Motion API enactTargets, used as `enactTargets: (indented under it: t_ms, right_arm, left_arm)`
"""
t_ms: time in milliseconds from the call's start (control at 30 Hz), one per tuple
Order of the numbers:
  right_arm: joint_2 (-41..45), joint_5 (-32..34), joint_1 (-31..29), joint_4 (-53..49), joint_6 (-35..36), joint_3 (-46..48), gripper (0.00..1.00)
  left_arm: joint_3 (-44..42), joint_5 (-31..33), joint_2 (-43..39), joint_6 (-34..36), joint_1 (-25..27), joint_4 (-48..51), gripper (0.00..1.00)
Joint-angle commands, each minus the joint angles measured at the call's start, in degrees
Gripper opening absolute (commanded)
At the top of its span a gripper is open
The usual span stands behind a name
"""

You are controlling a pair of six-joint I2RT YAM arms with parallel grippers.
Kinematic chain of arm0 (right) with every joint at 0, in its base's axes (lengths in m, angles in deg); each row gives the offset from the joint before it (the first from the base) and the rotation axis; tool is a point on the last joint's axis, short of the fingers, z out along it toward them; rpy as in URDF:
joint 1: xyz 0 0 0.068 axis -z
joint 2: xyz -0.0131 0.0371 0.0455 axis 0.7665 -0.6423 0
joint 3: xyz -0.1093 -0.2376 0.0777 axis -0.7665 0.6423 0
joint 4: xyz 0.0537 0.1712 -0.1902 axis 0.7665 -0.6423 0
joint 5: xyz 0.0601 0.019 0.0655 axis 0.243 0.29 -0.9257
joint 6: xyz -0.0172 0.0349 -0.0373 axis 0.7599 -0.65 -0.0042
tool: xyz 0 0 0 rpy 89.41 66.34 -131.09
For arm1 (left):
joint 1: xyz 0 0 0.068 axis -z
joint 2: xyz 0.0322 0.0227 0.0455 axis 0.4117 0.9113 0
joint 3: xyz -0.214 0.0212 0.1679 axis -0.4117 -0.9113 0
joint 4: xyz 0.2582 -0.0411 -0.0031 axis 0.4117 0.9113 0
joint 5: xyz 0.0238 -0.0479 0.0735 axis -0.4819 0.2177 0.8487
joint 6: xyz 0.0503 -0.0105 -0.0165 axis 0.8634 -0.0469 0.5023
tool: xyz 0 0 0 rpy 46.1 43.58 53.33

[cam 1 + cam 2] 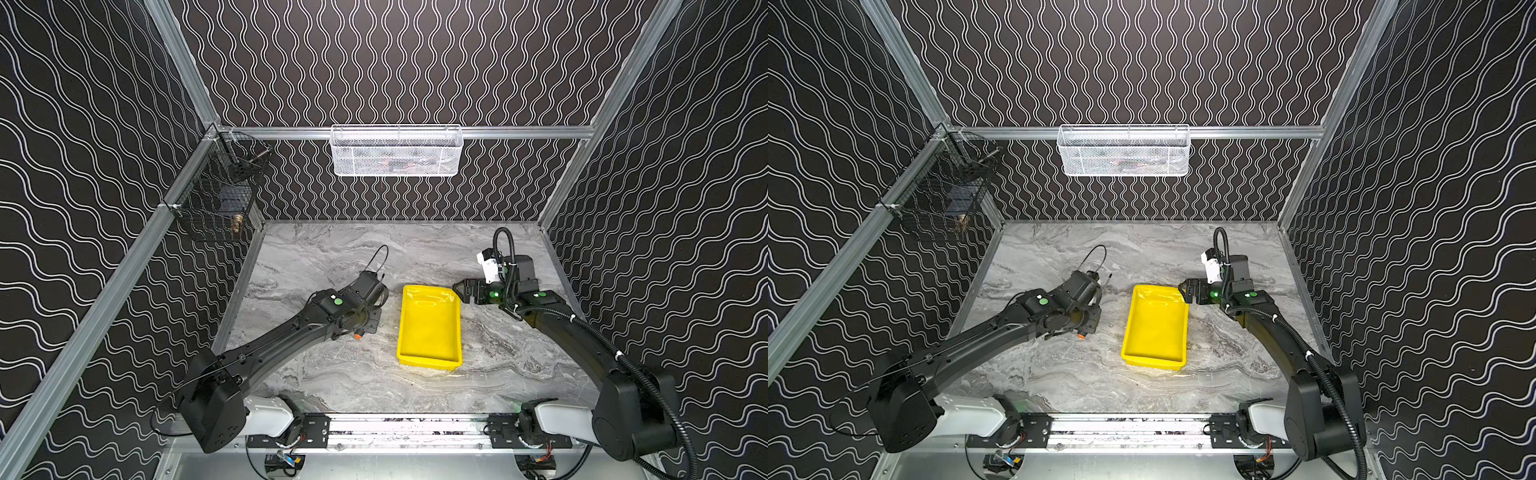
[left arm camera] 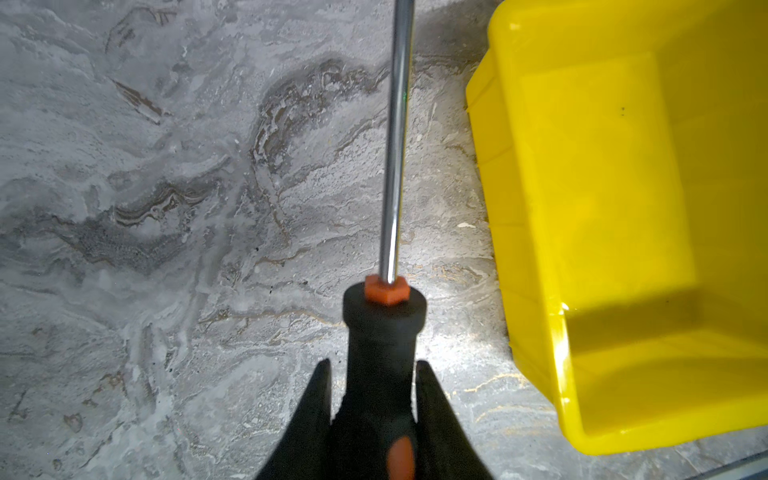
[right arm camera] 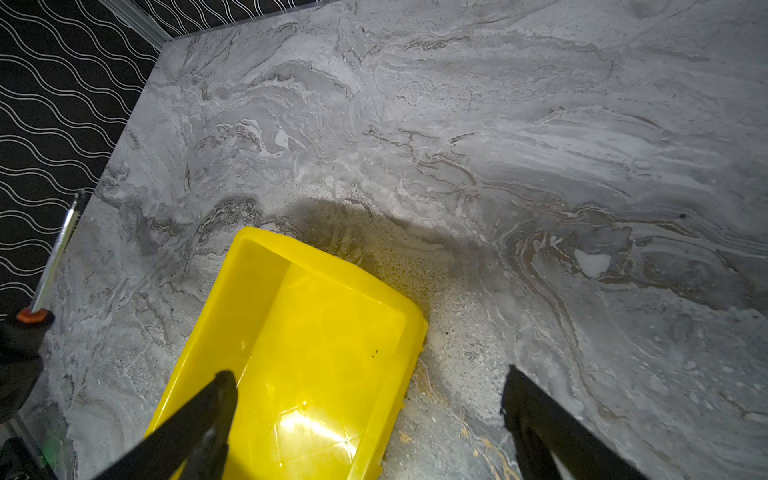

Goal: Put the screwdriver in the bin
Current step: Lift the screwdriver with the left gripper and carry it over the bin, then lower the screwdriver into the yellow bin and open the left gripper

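The screwdriver (image 2: 395, 166) has a black handle, orange collar and shiny shaft. My left gripper (image 2: 374, 365) is shut on its handle. In both top views the left gripper (image 1: 368, 318) sits just left of the bin. The screwdriver's orange end cap (image 1: 357, 336) pokes out toward the near side and its shaft (image 1: 1108, 281) points to the far wall. The bin (image 1: 430, 328) is a shallow yellow tray with nothing in it (image 2: 623, 208). My right gripper (image 1: 459, 291) hangs open over the bin's far right corner (image 3: 316, 332), nothing between its fingers (image 3: 224, 390).
A white mesh basket (image 1: 395, 151) hangs on the back wall and a black wire basket (image 1: 220, 195) on the left wall. The grey marble tabletop (image 1: 332, 374) is fenced by patterned walls. The arms' mounting rail (image 1: 407, 428) runs along the front edge.
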Motion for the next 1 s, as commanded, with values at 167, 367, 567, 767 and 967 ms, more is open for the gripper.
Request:
enactTargets:
  t_ms: [167, 367, 567, 767, 967]
  right_arm:
    - [3.49, 2.76, -0.04, 1.35, -2.71, 0.12, 0.99]
    - [4.79, 5.37, 0.06, 2.56, -4.0, 0.6, 0.99]
    - [5.86, 5.54, 0.04, 2.11, -4.0, 1.24, 0.99]
    - [7.56, 5.84, 0.04, 0.26, -4.21, 1.77, 0.99]
    - [11.68, 8.43, 0.04, -0.76, -4.88, 3.92, 0.99]
  left_arm:
    - [7.14, 0.81, 4.66, 1.31, 6.33, -1.04, 0.08]
    - [11.96, -1.12, 10.41, 2.28, 11.63, -2.57, 0.08]
    - [13.25, -3.88, 15.2, 1.05, 14.86, -5.42, 0.08]
    - [13.62, -2.31, 19.98, 0.32, 15.47, -7.24, 0.09]
    - [13.8, -2.42, 24.39, -0.4, 15.47, -9.25, 0.13]
